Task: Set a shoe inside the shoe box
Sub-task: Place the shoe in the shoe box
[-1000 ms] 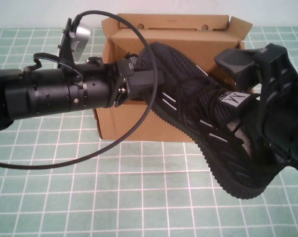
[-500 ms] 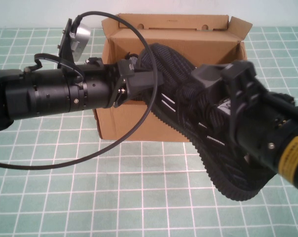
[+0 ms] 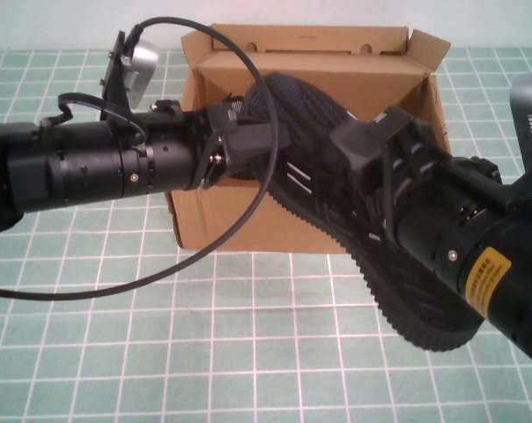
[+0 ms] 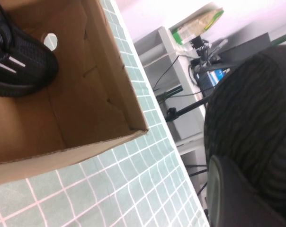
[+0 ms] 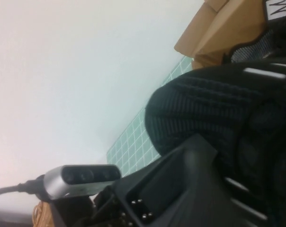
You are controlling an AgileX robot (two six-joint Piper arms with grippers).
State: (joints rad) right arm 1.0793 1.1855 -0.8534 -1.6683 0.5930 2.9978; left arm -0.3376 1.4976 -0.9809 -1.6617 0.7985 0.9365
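A black knit shoe [image 3: 314, 119] hangs slanted in front of the open brown shoe box [image 3: 240, 220], toe up over the box's front wall, heel low at the right. My left gripper [image 3: 262, 145] reaches in from the left and is shut on the shoe's toe; the toe fills the left wrist view [image 4: 252, 109] beside one finger [image 4: 242, 203]. My right gripper [image 3: 372, 154] comes from the right and lies over the shoe's middle, against its knit side [image 5: 218, 109]. A second black shoe [image 4: 20, 61] lies inside the box [image 4: 100, 85].
The box stands at the back middle of a green gridded mat [image 3: 248, 352], flaps up. A black cable [image 3: 248, 220] loops from my left arm across the box front. Bare mat lies in front of the box and to the left.
My right arm has swung left and forward, and its gripper has moved from the shoe's tongue to its middle, covering the white label. The shoe and my left arm have barely moved.
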